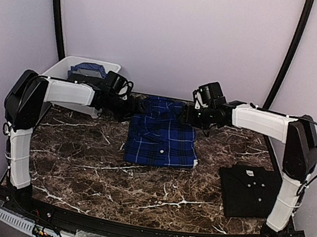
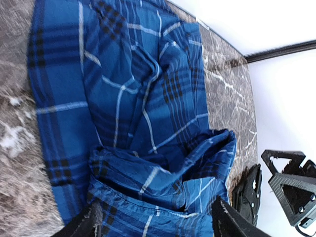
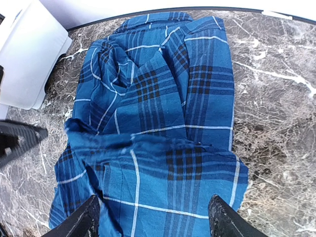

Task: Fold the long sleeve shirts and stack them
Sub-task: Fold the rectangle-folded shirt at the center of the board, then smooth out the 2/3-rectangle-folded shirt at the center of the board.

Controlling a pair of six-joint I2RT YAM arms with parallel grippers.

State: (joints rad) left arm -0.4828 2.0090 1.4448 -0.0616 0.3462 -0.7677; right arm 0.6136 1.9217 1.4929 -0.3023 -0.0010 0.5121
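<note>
The blue plaid shirt (image 1: 161,136) lies partly folded and rumpled at the back middle of the marble table. The black shirt (image 1: 249,191) with white buttons lies folded at the right front. My left gripper (image 1: 135,106) is at the plaid shirt's far left corner and my right gripper (image 1: 192,114) at its far right corner. In the left wrist view the gripper (image 2: 155,228) is open, with plaid cloth (image 2: 138,98) under the wide-apart fingers (image 2: 85,224). In the right wrist view the gripper (image 3: 154,224) is open above the plaid cloth (image 3: 163,123).
A white plastic tub (image 1: 63,69) stands at the back left with a blue cloth (image 1: 87,69) in it; it also shows in the right wrist view (image 3: 29,54). Curved black poles and white walls enclose the table (image 1: 105,182).
</note>
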